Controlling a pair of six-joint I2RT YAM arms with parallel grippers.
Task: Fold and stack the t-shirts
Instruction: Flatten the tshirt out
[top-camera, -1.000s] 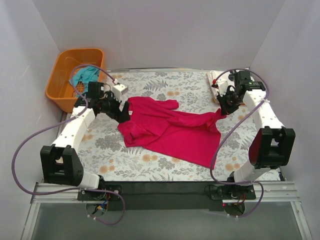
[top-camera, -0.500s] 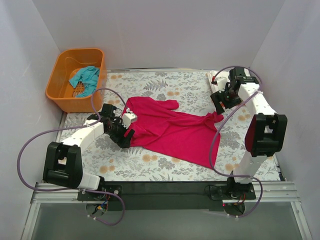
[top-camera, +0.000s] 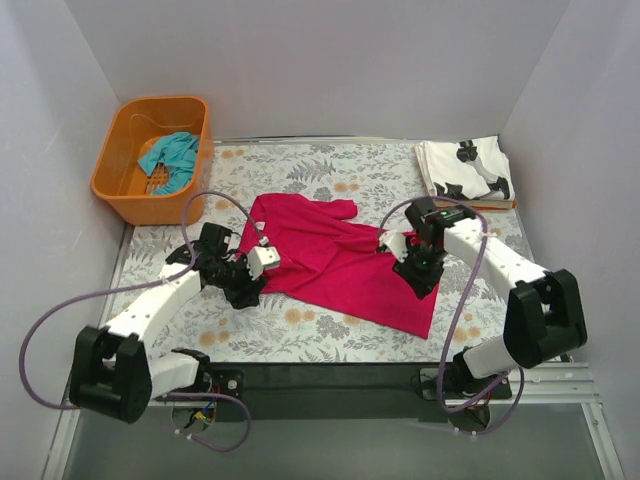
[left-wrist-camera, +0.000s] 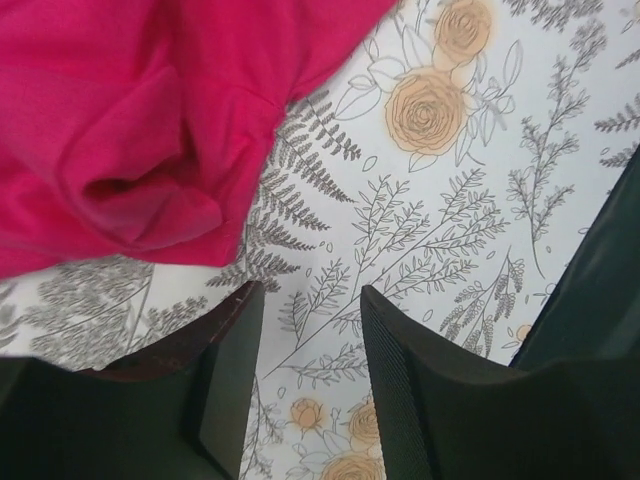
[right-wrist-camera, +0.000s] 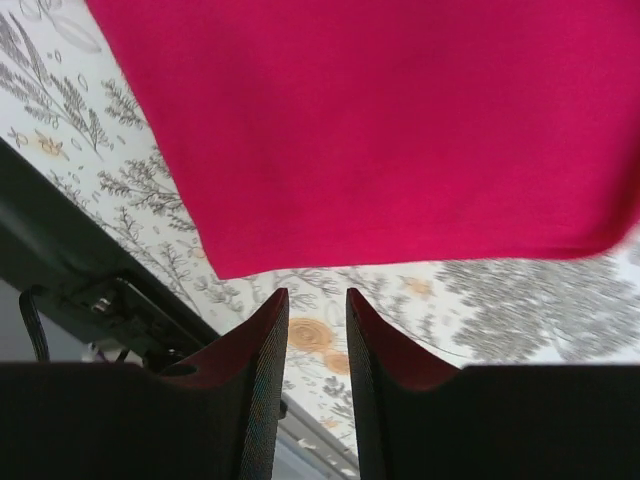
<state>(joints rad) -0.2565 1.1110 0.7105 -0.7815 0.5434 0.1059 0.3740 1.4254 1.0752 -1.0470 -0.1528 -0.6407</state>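
The magenta-red t-shirt lies spread on the flowered table. My left gripper hovers at its near left edge; in the left wrist view the jaws stand open and empty over bare table, with a bunched fold of the shirt just beyond them. My right gripper hovers over the shirt's right part; in the right wrist view the jaws stand slightly apart and empty, just off the shirt's edge. The white t-shirt with black marks lies folded at the back right. The teal t-shirt lies in the basket.
The orange plastic basket stands on the table's back left corner. White walls close in the left, back and right sides. A dark strip with the arm bases runs along the near edge. The table edge shows close to the right gripper.
The right gripper let go of the shirt's right end and moved from the back right to the shirt's near right part. The left gripper moved nearer, to the shirt's near left edge.
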